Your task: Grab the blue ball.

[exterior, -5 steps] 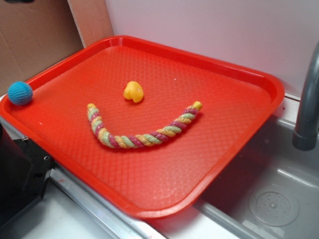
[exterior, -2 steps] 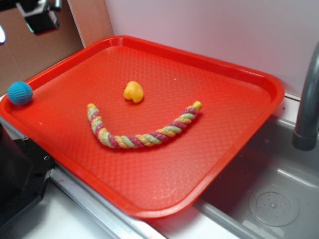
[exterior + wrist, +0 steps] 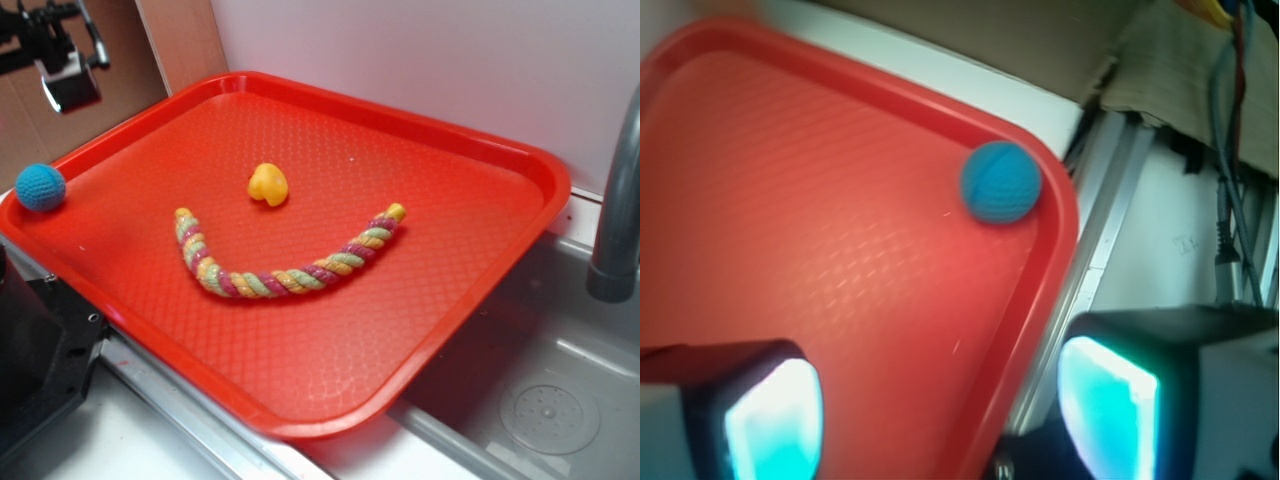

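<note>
Since a moment ago my gripper point(image 3: 68, 62) has dropped a little lower in the upper left corner of the exterior view, tilting as it comes, while everything on the tray has stayed put. From the left: the blue ball point(image 3: 40, 187) sits in the far left corner of the red tray point(image 3: 470, 140), tucked against the raised rim, well below and slightly left of me. Further right lies the yellow toy point(image 3: 268, 184), and just in front of it the striped rope point(image 3: 285, 270) curves like a smile across the tray's middle. Beyond the tray's right edge are the grey sink point(image 3: 545, 400) and the faucet point(image 3: 615, 215). Through my wrist camera my fingers point(image 3: 770, 420) stand wide apart with nothing between them, and the ball point(image 3: 1001, 181) rests ahead, apart from both pads
</note>
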### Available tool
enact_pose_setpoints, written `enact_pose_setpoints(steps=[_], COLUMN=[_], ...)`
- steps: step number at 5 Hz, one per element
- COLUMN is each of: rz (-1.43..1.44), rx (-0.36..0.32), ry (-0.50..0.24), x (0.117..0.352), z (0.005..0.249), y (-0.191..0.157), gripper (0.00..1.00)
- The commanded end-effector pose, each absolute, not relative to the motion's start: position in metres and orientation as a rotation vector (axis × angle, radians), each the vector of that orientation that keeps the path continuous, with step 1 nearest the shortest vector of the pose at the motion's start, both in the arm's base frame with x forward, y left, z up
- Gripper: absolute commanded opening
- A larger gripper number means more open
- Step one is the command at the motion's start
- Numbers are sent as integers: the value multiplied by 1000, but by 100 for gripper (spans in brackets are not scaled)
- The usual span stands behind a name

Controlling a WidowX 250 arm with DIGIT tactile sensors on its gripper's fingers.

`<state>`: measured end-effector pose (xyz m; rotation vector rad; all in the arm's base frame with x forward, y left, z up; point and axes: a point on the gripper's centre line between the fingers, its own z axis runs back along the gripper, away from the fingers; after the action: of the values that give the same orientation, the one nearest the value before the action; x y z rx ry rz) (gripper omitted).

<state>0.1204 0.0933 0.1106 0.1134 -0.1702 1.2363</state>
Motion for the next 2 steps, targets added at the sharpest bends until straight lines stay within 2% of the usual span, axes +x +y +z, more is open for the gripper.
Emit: enact_pose_setpoints(steps=[1,2], rz=[1438,1480], rx=[257,322], ry=[-215,-209], x=[116,119], z=[74,56], y=[126,138], gripper=[100,100])
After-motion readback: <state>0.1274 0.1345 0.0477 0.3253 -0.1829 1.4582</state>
